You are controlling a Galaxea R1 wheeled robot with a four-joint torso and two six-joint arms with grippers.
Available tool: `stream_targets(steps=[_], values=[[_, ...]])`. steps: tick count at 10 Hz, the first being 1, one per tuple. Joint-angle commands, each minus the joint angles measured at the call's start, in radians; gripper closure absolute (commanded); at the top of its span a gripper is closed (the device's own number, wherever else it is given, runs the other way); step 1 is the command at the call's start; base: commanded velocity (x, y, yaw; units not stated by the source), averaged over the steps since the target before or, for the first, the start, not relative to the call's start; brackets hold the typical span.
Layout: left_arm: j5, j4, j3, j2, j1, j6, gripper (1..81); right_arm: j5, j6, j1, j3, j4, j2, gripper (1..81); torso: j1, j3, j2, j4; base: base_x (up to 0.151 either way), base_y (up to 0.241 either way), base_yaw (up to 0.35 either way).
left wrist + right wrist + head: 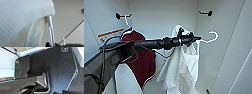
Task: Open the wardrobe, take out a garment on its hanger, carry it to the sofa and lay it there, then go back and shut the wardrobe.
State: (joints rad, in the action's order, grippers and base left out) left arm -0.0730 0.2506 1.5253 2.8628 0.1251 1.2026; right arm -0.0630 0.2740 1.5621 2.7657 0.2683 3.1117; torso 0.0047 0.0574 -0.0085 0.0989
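Head view, nearest first: the left arm (151,44) enters from 9 o'clock and reaches across to the centre, ending at the left gripper (194,38). The gripper meets the hanger (210,37) at its neck; its fingers pinch the hanger. The hanger's white hook curves out toward 3 o'clock, off the gripper's tip. The garment (184,67), a white T-shirt, droops from the hanger below the gripper, toward 6 o'clock. At 9 o'clock of the garment hangs a maroon jacket (140,60) on its own hanger. Farthest, the white inside of the wardrobe (161,17) carries two dark wall hooks (120,16) at 10 and 2 o'clock. Left wrist view: the garment's ribbed collar (36,32) lies against the hanger's stem.
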Motion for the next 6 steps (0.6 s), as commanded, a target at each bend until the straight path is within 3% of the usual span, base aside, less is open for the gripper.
stream_targets(steps=[1,6], values=[[-0.010,0.081,-0.059,-0.035,0.092,-0.020,81.1,0.048,-0.006,-0.038,-0.009,0.003,0.009,1.0,0.000,0.000,0.000,0.000,0.000,0.000,0.000],[-0.010,0.142,-0.154,-0.078,-0.017,-0.018,81.1,0.035,-0.006,-0.039,-0.011,0.008,0.007,1.0,0.000,0.000,0.000,0.000,0.000,0.000,0.000]])
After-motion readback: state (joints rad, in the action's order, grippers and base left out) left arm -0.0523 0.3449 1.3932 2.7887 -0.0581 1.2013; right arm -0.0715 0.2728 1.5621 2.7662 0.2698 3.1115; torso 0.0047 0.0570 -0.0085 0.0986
